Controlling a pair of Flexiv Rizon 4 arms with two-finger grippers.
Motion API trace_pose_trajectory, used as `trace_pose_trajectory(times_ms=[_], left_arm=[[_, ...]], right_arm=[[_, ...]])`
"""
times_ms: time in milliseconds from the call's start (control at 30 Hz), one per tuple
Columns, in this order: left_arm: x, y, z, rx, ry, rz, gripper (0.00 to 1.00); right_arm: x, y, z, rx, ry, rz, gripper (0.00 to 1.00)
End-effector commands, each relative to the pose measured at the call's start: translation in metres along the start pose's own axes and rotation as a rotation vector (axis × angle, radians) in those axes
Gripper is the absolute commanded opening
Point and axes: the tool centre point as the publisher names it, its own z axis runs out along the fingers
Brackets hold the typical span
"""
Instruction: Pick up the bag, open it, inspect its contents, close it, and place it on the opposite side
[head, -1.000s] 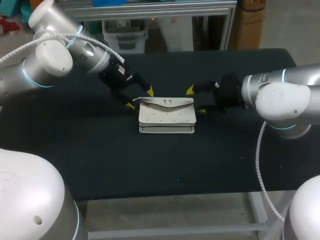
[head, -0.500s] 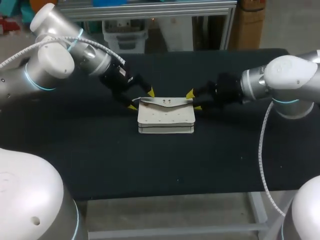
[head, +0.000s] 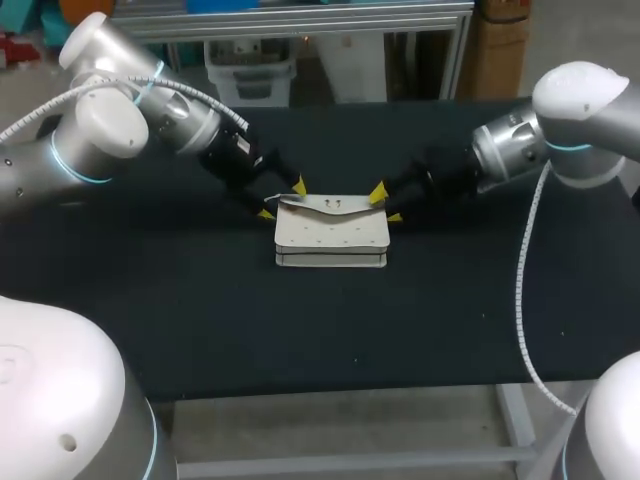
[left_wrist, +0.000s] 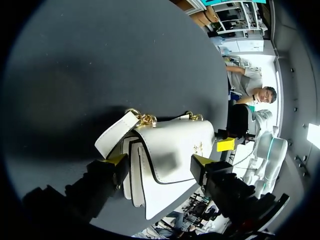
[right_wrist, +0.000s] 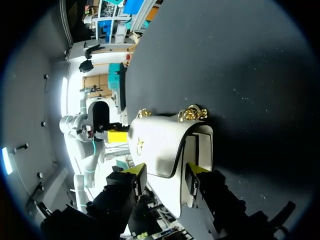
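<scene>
A white flap bag (head: 330, 235) with a gold clasp lies flat in the middle of the black table. My left gripper (head: 281, 200) is at its left end, open, one yellow tip behind the bag and one beside it. In the left wrist view the bag (left_wrist: 165, 150) and its gold chain (left_wrist: 145, 119) lie between the fingers of the left gripper (left_wrist: 160, 161), which stand close to its sides. My right gripper (head: 386, 204) is at the right end. In the right wrist view the right gripper (right_wrist: 165, 171) is shut on the bag (right_wrist: 160, 140), both tips against its end.
The black tabletop (head: 200, 320) spreads wide on all sides of the bag. Its front edge (head: 350, 385) runs well below the bag. Both arms slant in low from the back corners.
The right gripper's fingers have come together on the bag's right end and that arm's elbow has risen. The left fingers have narrowed a little. The bag has stayed put.
</scene>
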Motion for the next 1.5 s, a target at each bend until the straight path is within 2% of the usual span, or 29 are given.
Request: trace_pose_trajectory(times_ms=[33, 267, 367, 433, 500, 600, 700, 767, 900, 933, 1000, 1167, 1300, 1500], left_arm=[[-0.001, 0.000, 0.003, 0.000, 0.004, 0.003, 0.81], [-0.001, 0.000, 0.002, 0.004, 0.008, 0.005, 0.83], [-0.001, 0.000, 0.002, 0.003, 0.010, 0.004, 0.84], [-0.002, 0.000, 0.002, 0.004, 0.011, 0.004, 0.84], [-0.002, 0.000, 0.002, 0.002, 0.012, 0.004, 0.85], [-0.003, -0.001, 0.002, 0.001, 0.014, 0.004, 0.85], [-0.003, -0.001, 0.003, -0.002, 0.014, 0.006, 0.85], [-0.003, -0.001, 0.003, -0.002, 0.015, 0.007, 0.85], [-0.003, -0.001, 0.003, -0.003, 0.015, 0.008, 0.84], [-0.004, -0.001, 0.003, -0.002, 0.014, 0.008, 0.85], [-0.004, -0.001, 0.003, -0.003, 0.015, 0.009, 0.85], [-0.005, 0.000, 0.003, -0.001, 0.019, 0.007, 0.85], [-0.006, 0.001, 0.004, 0.009, 0.023, 0.009, 0.84], [-0.004, 0.005, 0.005, 0.016, 0.021, 0.021, 0.80]], right_arm=[[0.003, 0.005, 0.000, 0.737, -0.014, -0.006, 0.48], [0.001, 0.000, 0.002, 0.679, -0.034, -0.014, 0.49], [-0.001, -0.002, 0.002, 0.622, -0.048, -0.025, 0.62], [0.000, -0.004, 0.001, 0.582, -0.061, -0.036, 0.60], [0.000, -0.005, 0.000, 0.547, -0.066, -0.045, 0.63], [0.000, -0.006, -0.004, 0.470, -0.073, -0.069, 0.61], [0.002, -0.005, -0.009, 0.401, -0.061, -0.090, 0.49], [0.003, -0.004, -0.011, 0.366, -0.047, -0.103, 0.46], [0.004, -0.003, -0.013, 0.319, -0.056, -0.115, 0.47], [0.004, -0.003, -0.013, 0.314, -0.058, -0.116, 0.54], [0.003, -0.002, -0.012, 0.296, -0.069, -0.115, 0.56], [0.001, -0.002, -0.007, 0.254, -0.080, -0.122, 0.54], [0.001, -0.001, -0.004, 0.185, -0.099, -0.137, 0.48], [0.004, -0.001, -0.004, 0.122, -0.110, -0.155, 0.47]])
